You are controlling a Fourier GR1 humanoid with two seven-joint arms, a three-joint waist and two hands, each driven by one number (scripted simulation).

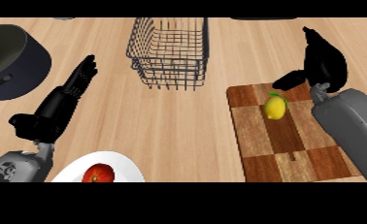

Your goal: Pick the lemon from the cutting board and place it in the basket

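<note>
1. While its fingers stand straight and open, the right hand [324, 63] holds nothing, its thumb just beside the lemon [275, 106].
2. That lemon lies on the cutting board [287, 150], near its far end.
3. Farther left stands the wire basket [171, 53].
4. At the left, the left hand [61, 103] rests open, between a dark pot [22, 60] and a plate [122, 165] bearing a tomato [98, 173].

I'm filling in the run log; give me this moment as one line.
phase: approach | lemon on cutting board | right hand open beside it | left hand open, resting | basket holds nothing
</note>
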